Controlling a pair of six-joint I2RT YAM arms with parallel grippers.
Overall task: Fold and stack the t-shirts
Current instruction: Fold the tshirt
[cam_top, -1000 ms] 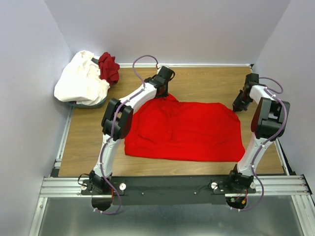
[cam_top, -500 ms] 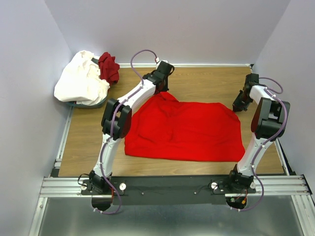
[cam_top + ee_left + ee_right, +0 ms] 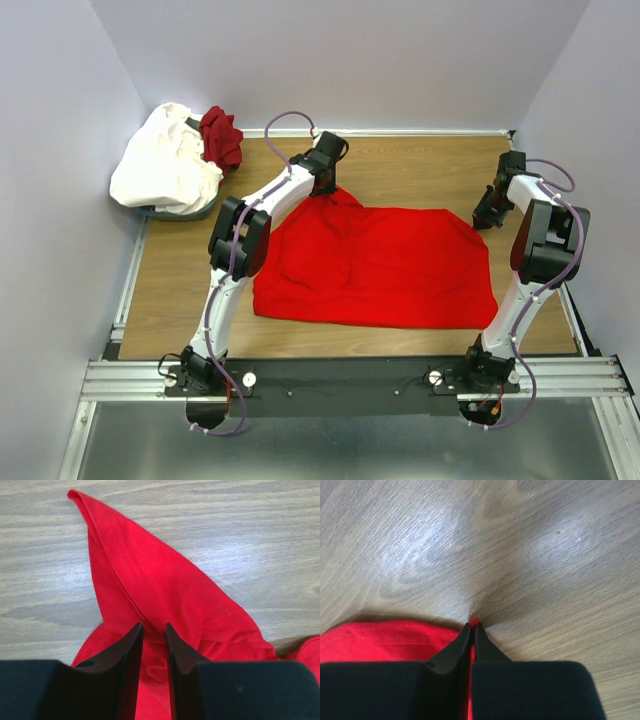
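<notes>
Pinching bright red t-shirt: left gripper is part open just above far-left fold, right gripper clamps far-right edge.

A red shirt lies spread across the wooden table, while a white shirt and a maroon shirt sit heaped at its far-left corner.

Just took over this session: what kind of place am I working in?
Probably a lab test cell, not a home: wood-grain table boxed in by plain walls, aluminium rail frame along the near edge, red t-shirt spread out.
</notes>
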